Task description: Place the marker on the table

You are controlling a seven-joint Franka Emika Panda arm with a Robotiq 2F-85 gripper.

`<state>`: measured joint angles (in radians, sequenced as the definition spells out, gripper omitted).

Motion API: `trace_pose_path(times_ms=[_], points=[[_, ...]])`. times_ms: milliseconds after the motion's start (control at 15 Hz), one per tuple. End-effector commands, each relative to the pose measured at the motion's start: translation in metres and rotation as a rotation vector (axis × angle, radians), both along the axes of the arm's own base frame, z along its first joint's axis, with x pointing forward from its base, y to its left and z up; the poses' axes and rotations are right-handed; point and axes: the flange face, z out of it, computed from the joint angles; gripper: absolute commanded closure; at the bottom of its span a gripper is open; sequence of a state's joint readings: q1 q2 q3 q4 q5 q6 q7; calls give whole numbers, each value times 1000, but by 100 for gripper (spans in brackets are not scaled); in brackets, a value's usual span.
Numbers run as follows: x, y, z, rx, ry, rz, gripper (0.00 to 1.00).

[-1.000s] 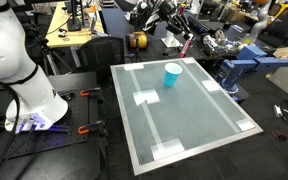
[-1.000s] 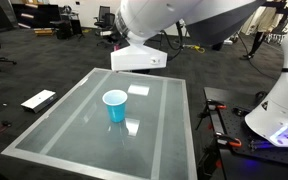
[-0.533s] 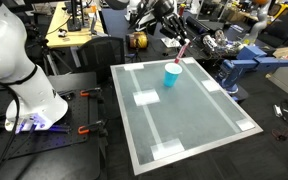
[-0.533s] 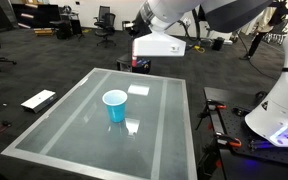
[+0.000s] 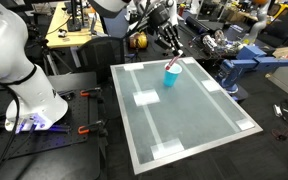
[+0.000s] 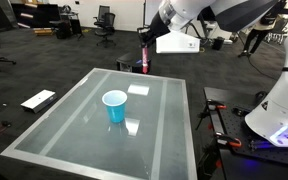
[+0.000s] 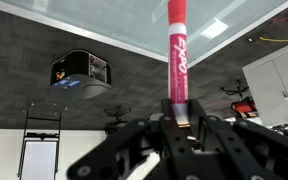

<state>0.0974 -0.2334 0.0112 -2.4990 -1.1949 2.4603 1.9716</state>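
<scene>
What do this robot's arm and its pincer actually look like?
The arm is built of smooth, rounded, glossy white shells that swell at the joints. The pincer at its tip is black, with two angular fingers on jointed links, seen closest in the wrist view. Any cables or markings are too small to make out.
</scene>
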Motion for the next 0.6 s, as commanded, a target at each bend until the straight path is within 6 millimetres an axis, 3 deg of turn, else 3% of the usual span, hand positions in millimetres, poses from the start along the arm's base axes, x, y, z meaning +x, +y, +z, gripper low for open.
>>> trace_pose_path(times_ms=[0,67,133,533], points=[[-1,0,0,1,1,0,79],[-1,1,1,1,0,2,79],[-1,2,1,1,0,3,95],[6,-3,8,124,-6,59,95]])
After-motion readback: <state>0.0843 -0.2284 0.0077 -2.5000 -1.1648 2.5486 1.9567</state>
